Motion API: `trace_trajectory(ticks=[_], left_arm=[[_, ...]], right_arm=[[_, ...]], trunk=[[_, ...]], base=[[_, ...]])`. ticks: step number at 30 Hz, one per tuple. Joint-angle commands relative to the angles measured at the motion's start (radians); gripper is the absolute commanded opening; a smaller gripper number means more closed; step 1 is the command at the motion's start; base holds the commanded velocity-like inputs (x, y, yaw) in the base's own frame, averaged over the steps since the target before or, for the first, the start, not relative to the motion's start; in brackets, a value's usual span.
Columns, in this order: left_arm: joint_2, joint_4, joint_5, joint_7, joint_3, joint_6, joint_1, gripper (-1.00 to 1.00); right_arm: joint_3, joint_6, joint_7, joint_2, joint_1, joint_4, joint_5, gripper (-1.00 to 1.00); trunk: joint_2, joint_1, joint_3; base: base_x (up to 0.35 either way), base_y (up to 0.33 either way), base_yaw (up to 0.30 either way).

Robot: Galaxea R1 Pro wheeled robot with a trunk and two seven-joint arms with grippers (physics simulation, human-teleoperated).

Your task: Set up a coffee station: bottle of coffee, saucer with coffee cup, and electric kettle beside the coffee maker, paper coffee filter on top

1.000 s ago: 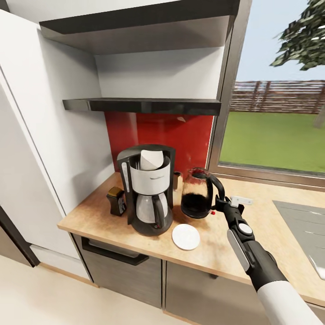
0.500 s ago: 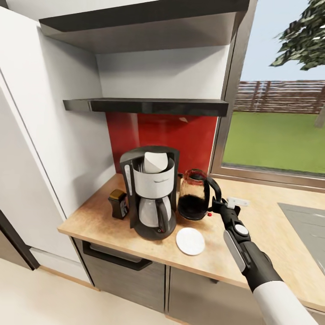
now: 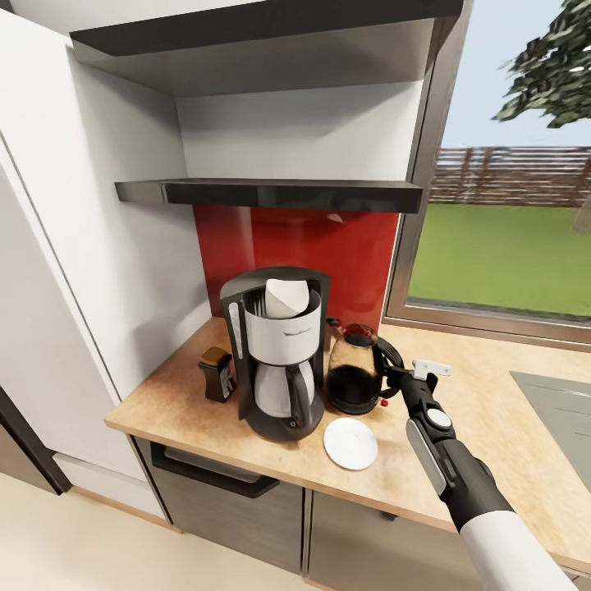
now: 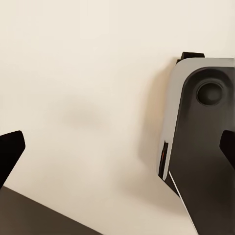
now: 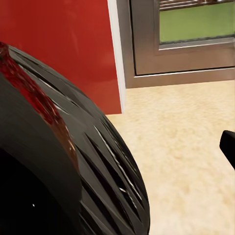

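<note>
The black-and-white coffee maker (image 3: 277, 355) stands on the wooden countertop (image 3: 492, 427) with a white paper filter (image 3: 285, 296) in its top. To its left stands the small dark coffee bottle (image 3: 217, 373). The glass electric kettle (image 3: 355, 369) stands upright just right of the coffee maker; in the right wrist view the kettle (image 5: 58, 161) is very close. The white saucer (image 3: 350, 443) lies in front of them. My right gripper (image 3: 393, 379) sits at the kettle's handle, one fingertip (image 5: 228, 146) far out to the side, open. My left gripper (image 4: 117, 152) is open over pale floor.
An empty dark shelf (image 3: 271, 194) hangs above the machine, with a red backsplash (image 3: 345, 254) behind. A window (image 3: 509, 238) lies right, a white tall cabinet (image 3: 74, 271) left. A grey sink (image 3: 558, 410) is set in the counter at the far right.
The kettle, tilted and carried a second ago, has moved left with my right gripper and now stands upright against the coffee maker. The head view has shifted slightly.
</note>
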Motion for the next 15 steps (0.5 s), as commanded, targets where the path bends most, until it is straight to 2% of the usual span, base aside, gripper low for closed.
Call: trace_trajectory(ticks=[1,8,15], left_arm=[[0.0,0.002,-0.011,0.004,0.007,-0.005,-0.001,1.0],[0.0,0.002,-0.011,0.004,0.007,-0.006,-0.001,1.0],[-0.001,0.002,-0.011,0.004,0.007,-0.006,-0.001,1.0]], right_arm=[[0.004,0.004,-0.009,-0.001,-0.001,-0.002,-0.005,1.0],[0.004,0.004,-0.01,-0.001,-0.001,-0.002,-0.005,1.0],[0.004,0.004,-0.01,-0.001,-0.001,0.0,-0.005,1.0]], trunk=[[-0.002,0.001,-0.002],[-0.002,0.001,-0.002],[-0.002,0.001,-0.002]], base=[[0.0,0.0,0.0],[-0.015,0.0,0.0],[-0.289,0.0,0.0]])
